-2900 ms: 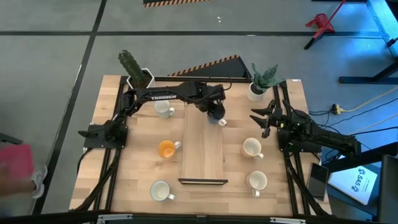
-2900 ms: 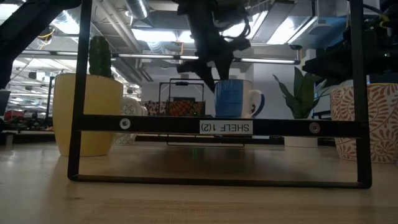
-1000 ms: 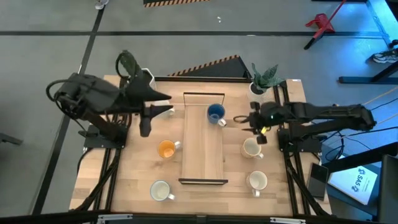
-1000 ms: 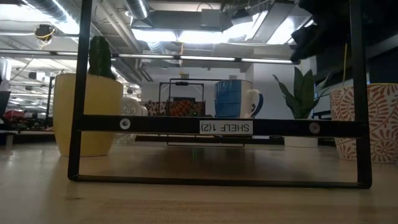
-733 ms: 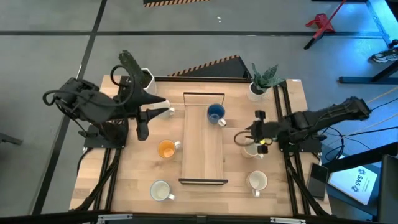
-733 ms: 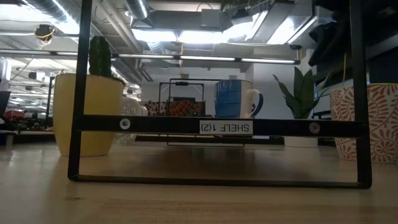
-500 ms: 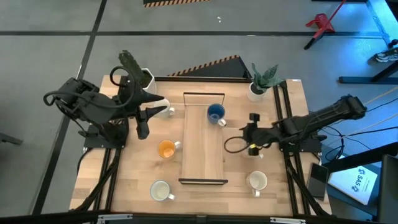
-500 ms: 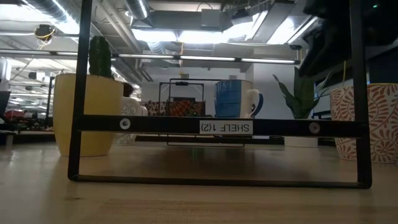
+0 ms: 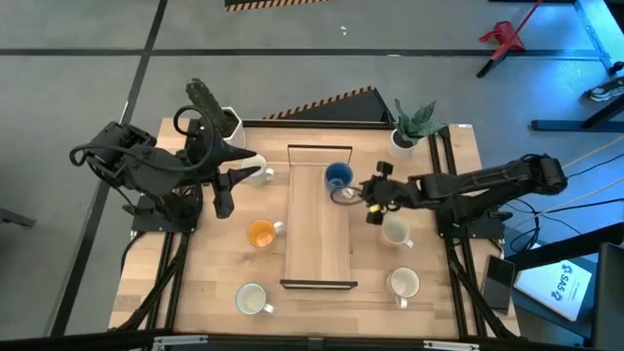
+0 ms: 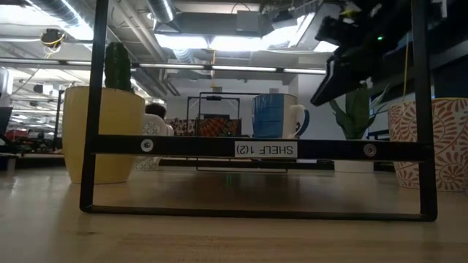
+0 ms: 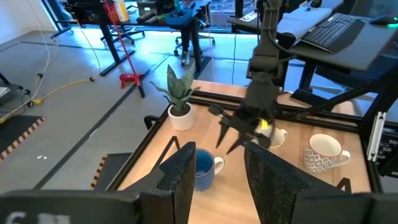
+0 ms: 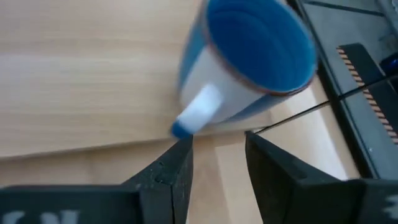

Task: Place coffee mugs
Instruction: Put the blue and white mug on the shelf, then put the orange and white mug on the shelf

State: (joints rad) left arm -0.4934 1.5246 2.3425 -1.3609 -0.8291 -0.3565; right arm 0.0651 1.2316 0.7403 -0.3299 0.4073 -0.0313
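The blue mug [image 9: 338, 176] stands upright on the far end of the wooden shelf board [image 9: 317, 244]; its white handle [image 12: 199, 109] points toward the table's right. My right gripper [image 9: 357, 195] is open and hovers just right of that handle [image 12: 217, 155], touching nothing. My left gripper [image 9: 234, 185] is open and raised above the left side, beside a white mug [image 9: 259, 172]. An orange mug [image 9: 261, 233] and a white mug [image 9: 252, 298] stand left of the shelf. Two white mugs [image 9: 395, 230] [image 9: 404, 283] stand on its right.
A black wire frame [image 10: 256, 150] closes the shelf's near end. A cactus pot [image 9: 210, 109] and a leafy plant pot [image 9: 405, 132] stand at the far corners. Black arm rails run along both table sides. Bare wood lies between the mugs near the front edge.
My right gripper has swung from the right side out over the white mug and then left and toward the far edge, ending next to the blue mug's handle. My left arm has risen high and swung back from over the blue mug to the table's left side. The mugs have stayed put.
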